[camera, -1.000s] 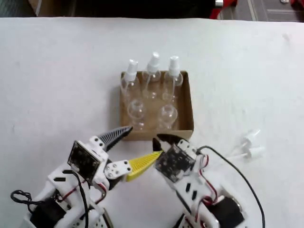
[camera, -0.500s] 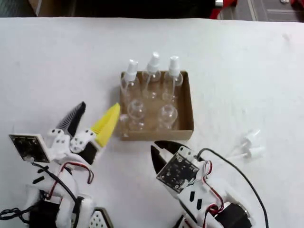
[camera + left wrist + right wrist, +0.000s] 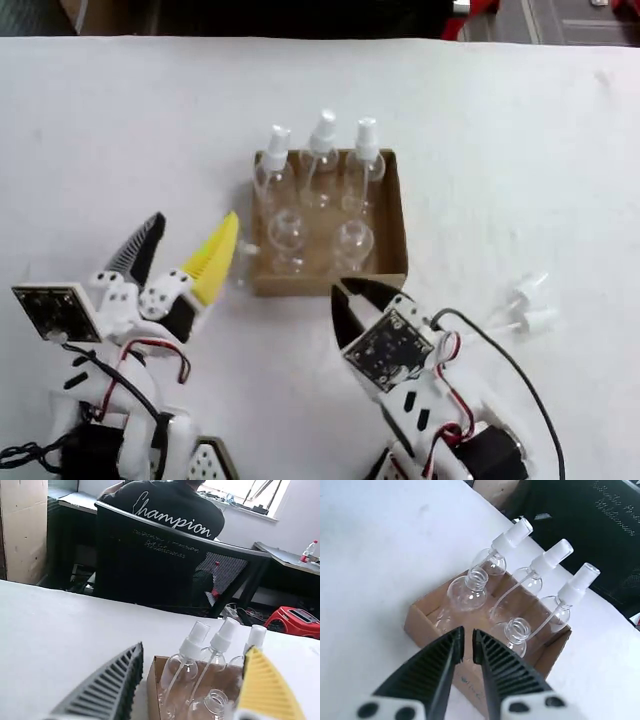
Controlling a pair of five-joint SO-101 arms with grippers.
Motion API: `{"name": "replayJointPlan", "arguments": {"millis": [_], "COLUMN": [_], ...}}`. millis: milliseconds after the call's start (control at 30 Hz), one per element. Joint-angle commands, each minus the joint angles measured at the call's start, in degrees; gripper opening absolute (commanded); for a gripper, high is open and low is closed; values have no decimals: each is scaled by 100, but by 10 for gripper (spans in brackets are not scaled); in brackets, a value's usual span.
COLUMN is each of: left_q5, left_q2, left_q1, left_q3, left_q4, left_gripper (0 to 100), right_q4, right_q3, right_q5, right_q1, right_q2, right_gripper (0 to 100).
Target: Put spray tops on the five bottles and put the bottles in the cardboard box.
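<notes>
Nearest, the left pincer (image 3: 192, 225) sits over the table (image 3: 120, 120) at the near left, released: its grey ribbed finger and yellow finger are spread wide with nothing between them. The yellow finger tip is just beside the middle of the box's left wall, and the box lies to the right of this pincer and slightly farther off.

The right pincer (image 3: 468, 634) is at the near middle, clenched to a thin slit on nothing. Its black tips point at the box (image 3: 397, 215) and stop just short of the near wall, toward the right half. Whether they touch the cardboard cannot be told.

The box stands at the middle of the table with all five bottles upright inside. In its near row are two open bottles with bare necks, one left (image 3: 287, 232) and one right (image 3: 352, 240), so these are the closest to the right pincer. In the far row stand three capped bottles (image 3: 320, 155) side by side, each with a white spray top rising above the far wall.

Two loose tops (image 3: 530, 305) lie on the table well to the right of the box, apart from both pincers
</notes>
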State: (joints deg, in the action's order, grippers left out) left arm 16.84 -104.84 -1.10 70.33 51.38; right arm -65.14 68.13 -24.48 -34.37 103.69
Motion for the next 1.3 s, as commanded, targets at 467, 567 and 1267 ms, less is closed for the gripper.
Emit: {"name": "replayJointPlan", "arguments": {"millis": [467, 567, 1267], "left_q5": [-2242, -1864, -738], "left_q2": [-4, -4, -4], "left_q1": [-3143, -3407, -927], "left_q3": [-1424, -1521, -281], "left_q4": [2136, 2295, 193], "left_gripper": [307, 328, 343], "right_q4": [989, 1437, -110], "right_q3": [422, 835, -185], "right_q5": [-9, -9, 633], "right_q1": [127, 75, -1068], "right_q2": [-31, -31, -31], "right_gripper": [19, 17, 17]}}
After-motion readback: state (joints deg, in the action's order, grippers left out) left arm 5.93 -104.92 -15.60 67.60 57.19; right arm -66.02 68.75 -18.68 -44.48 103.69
